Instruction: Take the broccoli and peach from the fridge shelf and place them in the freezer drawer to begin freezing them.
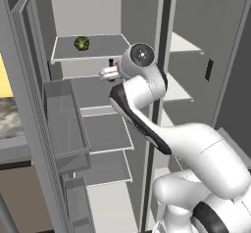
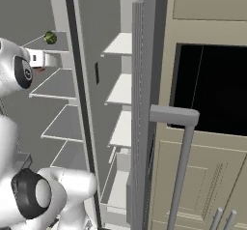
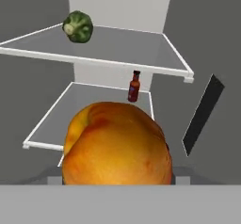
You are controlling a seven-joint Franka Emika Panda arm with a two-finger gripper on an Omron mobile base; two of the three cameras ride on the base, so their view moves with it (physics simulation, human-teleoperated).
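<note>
Hand view: the peach [image 3: 116, 144] sits large and close against the camera, in front of the open fridge.
Its sides hide the fingers; they stand wide, apparently clasping the peach. Behind it, the broccoli [image 3: 78, 27] rests at the back left of the upper fridge shelf [image 3: 94, 60], and a red sauce bottle [image 3: 134, 86] stands on the shelf below. Left base view: the arm reaches into the fridge, the broccoli [image 1: 81, 43] on the top shelf [image 1: 93, 57]. Right base view: the broccoli [image 2: 49, 37] lies above the hand.

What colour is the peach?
Orange with reddish patches; the peach shows best in the hand view.
</note>
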